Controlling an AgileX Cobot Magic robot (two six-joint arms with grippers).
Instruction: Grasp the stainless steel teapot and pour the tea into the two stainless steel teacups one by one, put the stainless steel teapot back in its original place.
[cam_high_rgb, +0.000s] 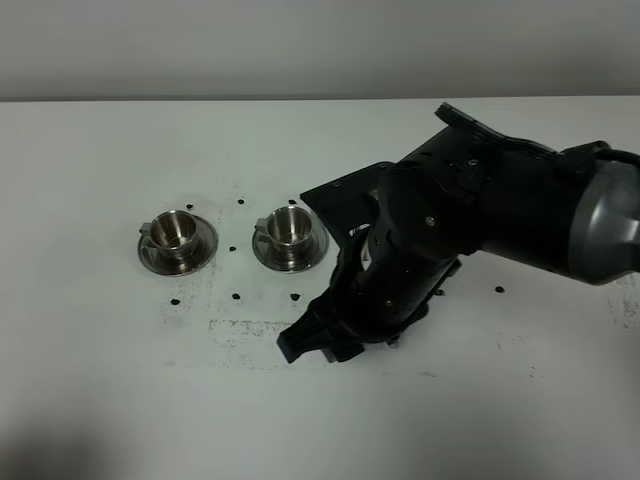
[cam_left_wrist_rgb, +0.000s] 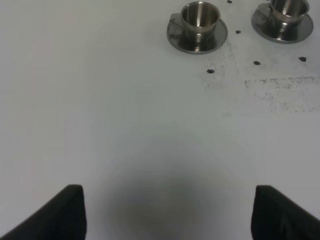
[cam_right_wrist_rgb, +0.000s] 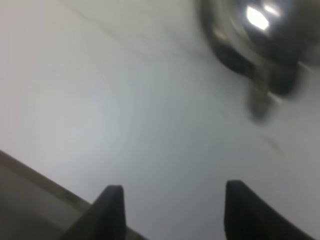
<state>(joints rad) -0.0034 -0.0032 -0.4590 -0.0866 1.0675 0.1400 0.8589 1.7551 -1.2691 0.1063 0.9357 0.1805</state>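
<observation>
I'm going for the very first step here: getting hold of the stainless steel teapot (cam_right_wrist_rgb: 252, 37). My right gripper (cam_right_wrist_rgb: 170, 202) is hanging low over the table (cam_high_rgb: 100, 400), fingers spread, nothing between them. The teapot is showing only as a blurry shiny blob in the right wrist view, ahead of the fingers and off to one side. From the high camera my own arm is hiding it. The left teacup (cam_high_rgb: 178, 232) and the right teacup (cam_high_rgb: 290, 228) are sitting side by side, both looking empty. My left gripper (cam_left_wrist_rgb: 167, 212) is idling, spread wide over bare table. Next, I reckon: swing onto the handle, line up, then close.
</observation>
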